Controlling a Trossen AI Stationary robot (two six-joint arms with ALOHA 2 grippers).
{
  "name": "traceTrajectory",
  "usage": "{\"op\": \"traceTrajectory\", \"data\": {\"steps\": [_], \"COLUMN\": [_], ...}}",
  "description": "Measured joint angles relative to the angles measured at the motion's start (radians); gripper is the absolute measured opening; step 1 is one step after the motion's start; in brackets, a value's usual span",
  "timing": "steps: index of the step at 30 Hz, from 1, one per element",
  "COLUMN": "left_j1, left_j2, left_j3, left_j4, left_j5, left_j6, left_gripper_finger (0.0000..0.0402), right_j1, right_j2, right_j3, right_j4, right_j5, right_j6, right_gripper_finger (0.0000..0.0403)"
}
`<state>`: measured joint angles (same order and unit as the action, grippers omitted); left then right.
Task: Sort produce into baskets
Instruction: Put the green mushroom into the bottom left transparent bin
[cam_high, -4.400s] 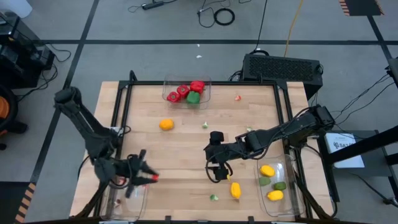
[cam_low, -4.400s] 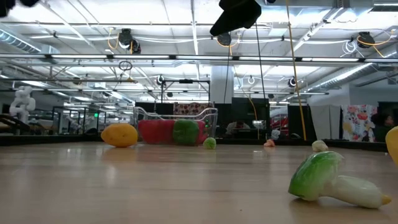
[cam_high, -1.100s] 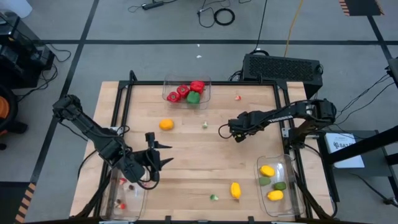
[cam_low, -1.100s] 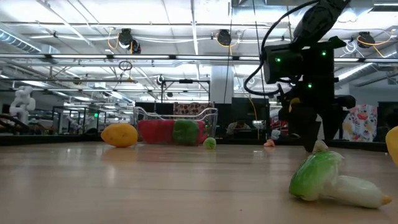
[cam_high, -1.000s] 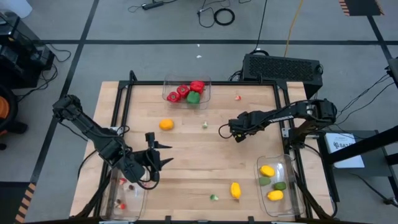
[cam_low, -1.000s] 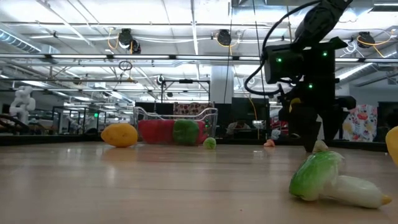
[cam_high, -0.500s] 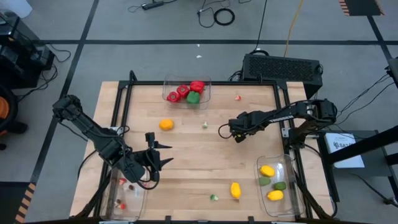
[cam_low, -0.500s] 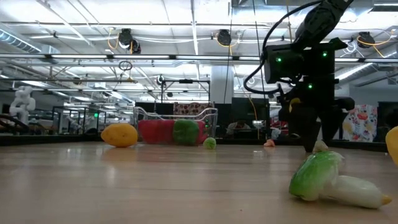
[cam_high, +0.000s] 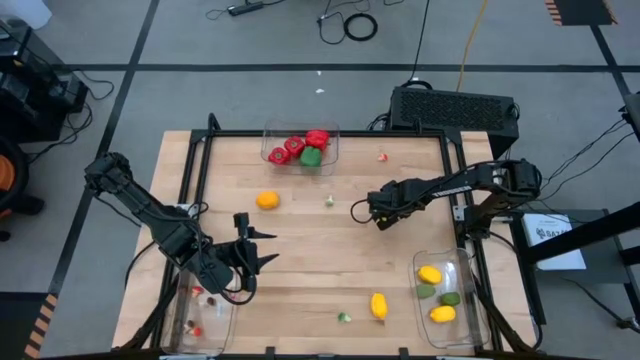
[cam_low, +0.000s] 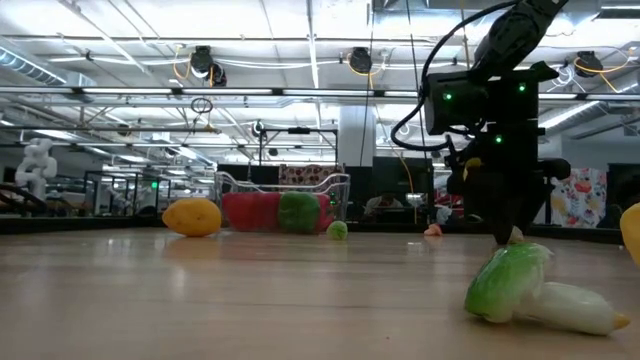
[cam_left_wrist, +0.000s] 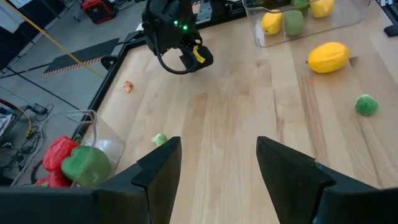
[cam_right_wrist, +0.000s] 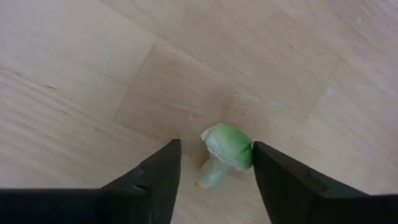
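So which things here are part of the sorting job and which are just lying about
Job: pepper bin, lemon bin, left bin, loose orange, loose lemon, small green veg between the right claw fingers.

Lying about: black box, floor cables.

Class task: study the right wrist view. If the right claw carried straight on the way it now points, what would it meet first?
The right claw points down at a small green-and-white vegetable piece lying between its fingers; it would likely meet that, then the wooden table.
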<state>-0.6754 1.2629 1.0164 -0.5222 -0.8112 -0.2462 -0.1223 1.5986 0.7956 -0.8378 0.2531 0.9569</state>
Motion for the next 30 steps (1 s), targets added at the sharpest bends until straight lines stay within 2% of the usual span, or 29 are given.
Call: {"op": "traceTrajectory", "data": {"steps": [7, 13, 23, 30], "left_j1": [0.000, 0.000, 0.000, 0.000], "left_j2": [0.000, 0.000, 0.000, 0.000], "left_j3": [0.000, 0.000, 0.000, 0.000], "left_j4": [0.000, 0.000, 0.000, -0.001], "left_j5": [0.000, 0.000, 0.000, 0.000], "left_j6": [0.000, 0.000, 0.000, 0.000], "left_gripper_finger": [0.0216, 0.0216, 0.0216, 0.0216], "right_j1": [0.000, 0.000, 0.003, 0.047], "right_j2": [0.001, 0.001, 0.001, -0.004], "right_j3": [-0.001, -0.001, -0.001, 0.034], "right_j4": [-0.009, -0.005, -0.001, 0.042], "right_j5": [0.002, 0.002, 0.003, 0.007], "right_j6": [-0.012, -0.027, -0.035, -0.037], "right_gripper_finger": [0.0147, 0.0125, 0.0118, 0.0118]}}
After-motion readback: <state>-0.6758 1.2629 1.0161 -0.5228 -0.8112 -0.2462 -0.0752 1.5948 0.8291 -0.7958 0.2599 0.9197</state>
